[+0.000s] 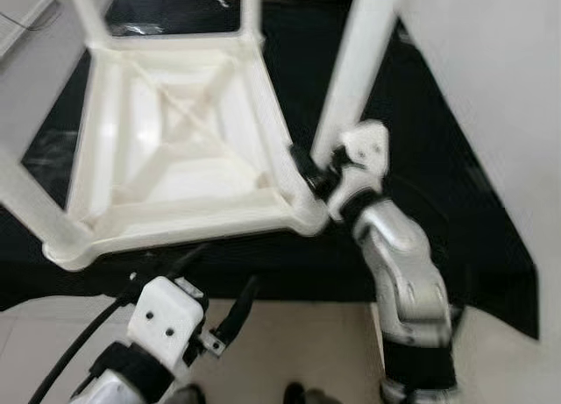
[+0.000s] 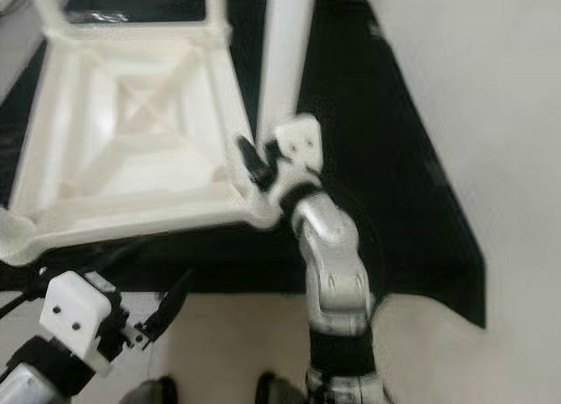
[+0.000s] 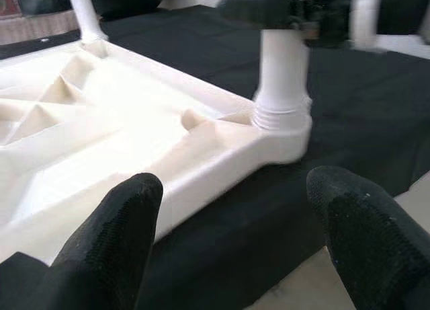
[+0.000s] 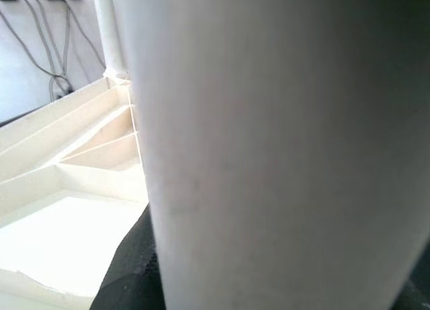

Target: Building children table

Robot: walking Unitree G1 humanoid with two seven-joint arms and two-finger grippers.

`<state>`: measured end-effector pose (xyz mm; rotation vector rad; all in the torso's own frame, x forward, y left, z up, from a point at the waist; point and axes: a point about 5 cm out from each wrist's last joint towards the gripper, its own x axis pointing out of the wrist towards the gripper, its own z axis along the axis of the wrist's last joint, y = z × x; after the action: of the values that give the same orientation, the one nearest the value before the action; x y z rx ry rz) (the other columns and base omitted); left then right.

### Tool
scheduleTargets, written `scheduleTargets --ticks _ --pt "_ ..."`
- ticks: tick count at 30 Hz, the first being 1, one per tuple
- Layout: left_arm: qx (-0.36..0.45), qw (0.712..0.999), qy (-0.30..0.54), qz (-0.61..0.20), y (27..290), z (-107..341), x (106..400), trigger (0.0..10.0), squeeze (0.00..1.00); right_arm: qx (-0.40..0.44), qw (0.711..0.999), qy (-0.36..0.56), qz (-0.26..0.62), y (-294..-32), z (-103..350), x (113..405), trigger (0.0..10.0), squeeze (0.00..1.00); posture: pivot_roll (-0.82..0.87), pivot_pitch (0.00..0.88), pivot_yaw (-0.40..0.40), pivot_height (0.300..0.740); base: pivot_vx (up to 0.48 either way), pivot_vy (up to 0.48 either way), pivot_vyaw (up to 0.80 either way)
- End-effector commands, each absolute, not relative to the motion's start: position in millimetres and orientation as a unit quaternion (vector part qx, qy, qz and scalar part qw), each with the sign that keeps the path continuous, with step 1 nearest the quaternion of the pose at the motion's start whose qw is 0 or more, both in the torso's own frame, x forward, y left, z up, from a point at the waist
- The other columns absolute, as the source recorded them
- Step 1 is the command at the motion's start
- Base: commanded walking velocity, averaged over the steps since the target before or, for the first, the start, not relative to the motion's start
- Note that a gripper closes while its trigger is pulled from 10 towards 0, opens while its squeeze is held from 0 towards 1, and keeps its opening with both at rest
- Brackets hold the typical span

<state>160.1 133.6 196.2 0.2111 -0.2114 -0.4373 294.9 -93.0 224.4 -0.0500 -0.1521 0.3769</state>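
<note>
A white plastic children's table [image 1: 175, 220] lies upside down on a black mat [image 1: 438, 185]. Its underside ribs face up and its legs point upward. My right gripper [image 1: 308, 172] is shut on the near-right table leg [image 1: 355, 62], just above the corner socket. That leg [image 4: 282, 142] looms close in the right wrist view. My left gripper [image 1: 215, 290] hangs open in front of the table's near edge and touches nothing. Between its fingers [image 3: 114, 249], the left wrist view shows the same leg [image 3: 282, 74] screwed into its corner.
Other legs stand at the far-left corner [image 1: 88, 14], the far-right corner [image 1: 250, 10] and the near-left corner [image 1: 26, 198]. Pale floor [image 1: 298, 343] lies in front of the mat, with my feet at its edge. A white surface [image 1: 491, 71] borders the mat on the right.
</note>
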Motion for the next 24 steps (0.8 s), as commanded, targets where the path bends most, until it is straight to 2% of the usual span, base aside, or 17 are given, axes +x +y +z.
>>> scheduleTargets --ticks 1,5,6,8,9,10,15,17,18,19,20,21,22,23,24 --pt "0.102 0.964 -0.1 -0.222 133.2 193.0 162.7 10.0 0.0 -0.037 0.982 0.026 0.185 -81.9 187.8 299.3 0.0 0.0 0.06 0.242 -0.114 0.74 0.0 0.0 0.0" --pt "0.104 0.965 -0.101 -0.22 133.6 191.7 164.7 10.0 0.0 -0.025 0.98 0.017 0.198 -71.4 194.7 308.7 0.0 0.0 0.06 0.233 -0.118 0.74 0.0 0.0 0.0" --pt "0.106 0.965 -0.103 -0.215 134.0 191.7 164.7 10.0 0.0 -0.021 0.975 0.011 0.22 -67.3 198.1 308.4 10.0 0.0 0.06 0.231 -0.123 0.74 0.0 0.0 0.0" --pt "0.107 0.966 -0.104 -0.212 134.2 191.8 164.7 10.0 0.0 -0.016 0.971 0.007 0.237 -65.3 200.2 307.6 10.0 0.03 0.06 0.231 -0.123 0.74 0.0 0.0 0.0" --pt "0.108 0.966 -0.105 -0.21 134.4 192.0 164.6 10.0 0.0 -0.011 0.969 0.005 0.247 -63.9 203.0 304.7 10.0 0.95 0.06 0.23 -0.126 0.74 0.0 0.0 0.0" --pt "0.108 0.966 -0.105 -0.21 134.4 192.1 164.5 10.0 0.0 -0.005 0.966 0.005 0.258 -62.5 205.1 302.3 10.0 1.0 0.06 0.23 -0.126 0.74 0.0 0.0 0.0" --pt "0.107 0.966 -0.105 -0.21 133.8 192.5 164.3 10.0 0.0 0.032 0.954 -0.008 0.299 -58.8 214.4 301.8 10.0 1.0 0.06 0.232 -0.127 0.74 0.0 0.0 0.0" --pt "0.105 0.966 -0.106 -0.213 132.7 192.8 164.0 10.0 0.0 0.046 0.922 -0.042 0.383 -53.8 235.7 298.4 10.0 1.0 0.06 0.233 -0.132 0.74 0.0 0.0 0.0" --pt "0.105 0.966 -0.106 -0.213 132.7 192.8 164.0 10.0 0.0 0.046 0.922 -0.042 0.383 -53.8 235.7 298.4 10.0 1.0 0.06 0.233 -0.132 0.74 0.0 0.0 0.0" --pt "0.104 0.965 -0.106 -0.214 131.9 193.1 163.4 10.0 0.0 0.028 0.89 -0.064 0.45 -54.4 246.0 295.9 10.0 1.0 0.06 0.236 -0.137 0.74 0.0 0.0 0.0" --pt "0.104 0.965 -0.107 -0.214 131.2 193.2 163.2 10.0 0.0 0.007 0.86 -0.075 0.506 -57.4 252.6 297.4 10.0 0.56 0.06 0.237 -0.139 0.74 0.0 0.0 0.0" --pt "0.104 0.965 -0.107 -0.214 131.2 193.2 163.2 10.0 0.0 0.007 0.86 -0.075 0.506 -57.4 252.6 297.4 10.0 0.56 0.06 0.237 -0.139 0.74 0.0 0.0 0.0" --pt "0.104 0.965 -0.108 -0.214 130.5 193.5 162.5 10.0 0.0 -0.025 0.835 -0.087 0.543 -61.6 256.9 300.6 10.0 0.0 0.07 0.242 -0.144 0.74 0.0 0.0 0.0" --pt "0.103 0.965 -0.108 -0.214 130.1 193.7 162.0 10.0 0.0 -0.045 0.82 -0.092 0.563 -64.5 258.9 302.9 10.0 0.0 0.07 0.243 -0.145 0.74 0.0 0.0 0.0" --pt "0.103 0.965 -0.108 -0.214 130.1 193.7 162.0 10.0 0.0 -0.045 0.82 -0.092 0.563 -64.5 258.9 302.9 10.0 0.0 0.07 0.243 -0.145 0.74 0.0 0.0 0.0"
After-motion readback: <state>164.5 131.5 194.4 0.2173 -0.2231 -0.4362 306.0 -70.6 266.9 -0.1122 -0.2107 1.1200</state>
